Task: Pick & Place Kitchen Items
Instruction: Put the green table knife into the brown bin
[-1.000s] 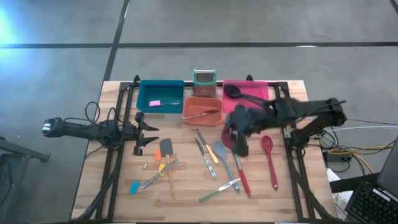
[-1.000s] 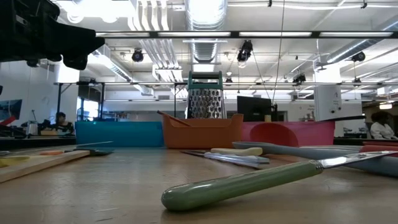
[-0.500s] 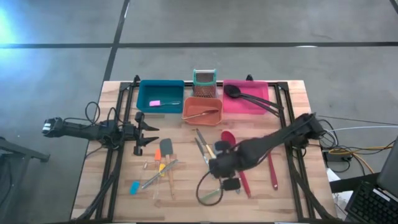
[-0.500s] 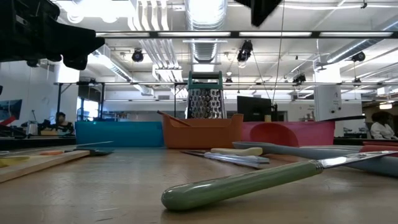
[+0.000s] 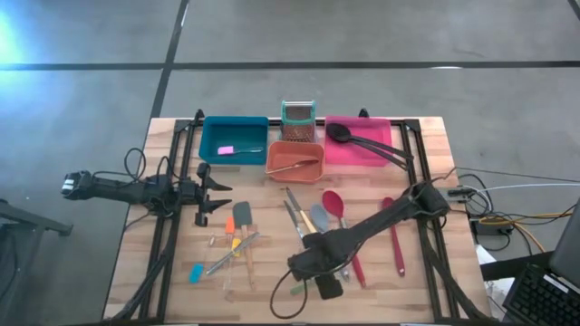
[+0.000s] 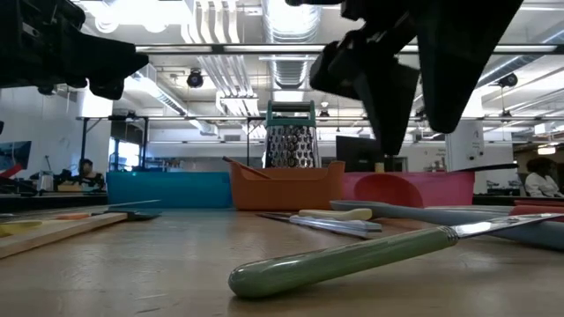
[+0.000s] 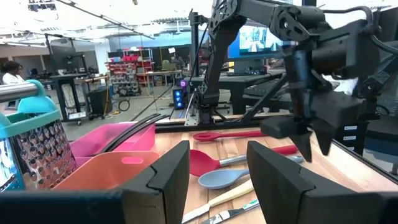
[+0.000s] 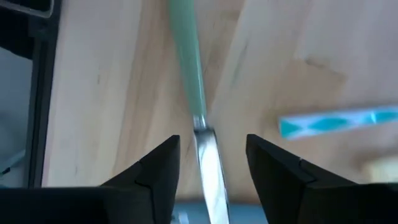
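Right gripper [image 8: 207, 165] is positioned directly above the green-handled knife [image 8: 188, 68], with its two fingers [image 8: 158, 171] spread apart and nothing held between them; in its own wrist view the junction of handle and blade is seen framed in the gap, one finger to either side. This placement is judged to be a deliberate straddle: by centring the open jaws across the narrow width of the tool, a closing pinch can be made on its flanks rather than on its ends. In the high view the gripper [image 5: 313, 272] is found low over the near edge of the wooden table [image 5: 127, 263], the right arm being stretched diagonally from the right side. The knife [image 6: 352, 257] lies flat on the boards near that front edge, and its long axis is seen to run obliquely across the table (green handle toward the near left, metal blade toward the far right). The fingers are thus set roughly crosswise to that axis. A small teal-patterned tool [image 8: 336, 121] lies nearby, apart from the knife. Left gripper [image 7: 217, 177] is parked at the table's left side, with its jaws parted and empty.
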Available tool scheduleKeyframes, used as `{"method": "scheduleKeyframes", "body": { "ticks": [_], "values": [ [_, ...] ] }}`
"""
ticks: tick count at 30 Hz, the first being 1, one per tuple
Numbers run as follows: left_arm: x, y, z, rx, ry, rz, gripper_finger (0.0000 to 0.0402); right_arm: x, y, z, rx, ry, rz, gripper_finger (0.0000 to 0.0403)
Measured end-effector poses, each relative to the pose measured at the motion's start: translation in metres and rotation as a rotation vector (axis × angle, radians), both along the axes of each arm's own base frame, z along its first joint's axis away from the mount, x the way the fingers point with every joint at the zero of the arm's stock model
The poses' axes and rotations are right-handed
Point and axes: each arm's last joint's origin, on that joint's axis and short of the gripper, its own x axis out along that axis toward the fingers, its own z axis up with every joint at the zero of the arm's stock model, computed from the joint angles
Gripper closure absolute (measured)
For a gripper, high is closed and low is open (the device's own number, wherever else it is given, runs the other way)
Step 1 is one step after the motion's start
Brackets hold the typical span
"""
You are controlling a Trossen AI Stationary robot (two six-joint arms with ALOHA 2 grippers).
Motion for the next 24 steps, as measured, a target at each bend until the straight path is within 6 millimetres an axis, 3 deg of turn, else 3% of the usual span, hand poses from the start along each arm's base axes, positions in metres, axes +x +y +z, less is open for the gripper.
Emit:
{"method": "scheduleKeyframes", "body": {
  "ticks": [12, 17, 24],
  "values": [
    [0.0, 0.0, 0.0, 0.0, 0.0, 0.0, 0.0236, 0.003, 0.011, -0.015, 0.019, -0.005, 0.03, 0.0178],
    [0.0, 0.0, 0.0, 0.0, 0.0, 0.0, 0.0236, 0.002, 0.015, -0.015, 0.015, -0.027, 0.092, 0.0179],
    [0.0, 0.0, 0.0, 0.0, 0.0, 0.0, 0.0236, -0.004, 0.015, -0.034, 0.007, -0.013, 0.105, 0.0183]
  ]
}}
